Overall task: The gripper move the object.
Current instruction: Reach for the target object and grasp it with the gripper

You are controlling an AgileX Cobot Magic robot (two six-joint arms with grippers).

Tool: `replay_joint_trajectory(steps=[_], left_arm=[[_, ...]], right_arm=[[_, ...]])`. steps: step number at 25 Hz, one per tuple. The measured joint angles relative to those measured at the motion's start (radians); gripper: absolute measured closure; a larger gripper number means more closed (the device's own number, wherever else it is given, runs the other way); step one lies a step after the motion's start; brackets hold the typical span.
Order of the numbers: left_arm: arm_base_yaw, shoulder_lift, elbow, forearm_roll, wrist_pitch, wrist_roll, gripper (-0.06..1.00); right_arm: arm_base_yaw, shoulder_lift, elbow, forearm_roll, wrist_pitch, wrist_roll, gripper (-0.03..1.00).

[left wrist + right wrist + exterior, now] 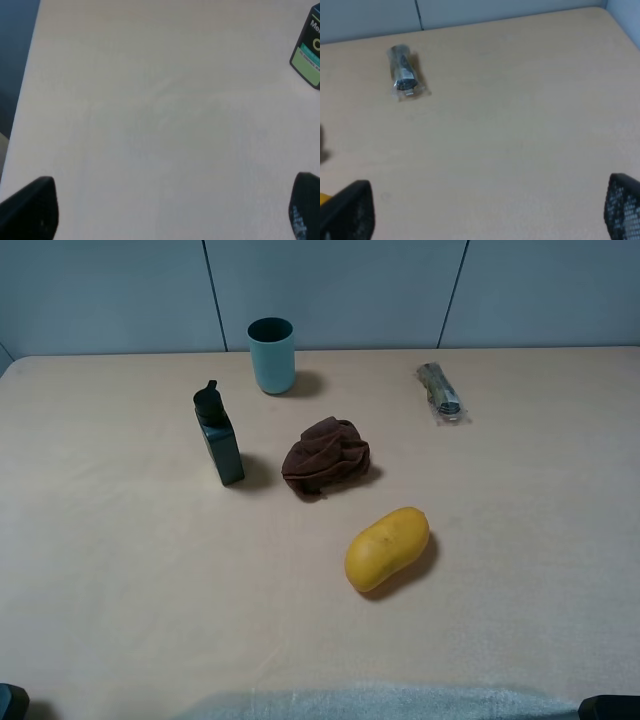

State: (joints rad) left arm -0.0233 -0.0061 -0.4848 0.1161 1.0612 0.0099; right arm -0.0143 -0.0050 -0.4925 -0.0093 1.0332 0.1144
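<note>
Beige matte table (pixel 120 590), plain top. Behind far edge: grey-blue wall panels (pixel 330 290), split by thin dark seams (pixel 214 295). At near edge, centre: pale fuzzy cloth strip (pixel 380 702), cut off by frame.

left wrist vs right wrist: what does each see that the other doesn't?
Left wrist only: a corner of the dark bottle with its green label, at the frame edge, and the left claw, open over bare table. Right wrist only: the plastic-wrapped cylinder lying near the table's far edge, the grey wall panels behind it, and the right claw, open. Both: the beige table, with nothing between either claw's fingers.
</note>
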Motion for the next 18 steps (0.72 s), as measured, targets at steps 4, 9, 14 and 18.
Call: replay_joint_trajectory(steps=[4, 9, 14, 18], left_arm=[[0.000, 0.000, 0.000, 0.000, 0.000, 0.000, 0.02], [0.000, 0.000, 0.000, 0.000, 0.000, 0.000, 0.02], [0.000, 0.000, 0.000, 0.000, 0.000, 0.000, 0.02], [0.000, 0.000, 0.000, 0.000, 0.000, 0.000, 0.02]], right_arm=[[0.000, 0.000, 0.000, 0.000, 0.000, 0.000, 0.27], [0.000, 0.000, 0.000, 0.000, 0.000, 0.000, 0.27], [0.000, 0.000, 0.000, 0.000, 0.000, 0.000, 0.27], [0.000, 0.000, 0.000, 0.000, 0.000, 0.000, 0.27]])
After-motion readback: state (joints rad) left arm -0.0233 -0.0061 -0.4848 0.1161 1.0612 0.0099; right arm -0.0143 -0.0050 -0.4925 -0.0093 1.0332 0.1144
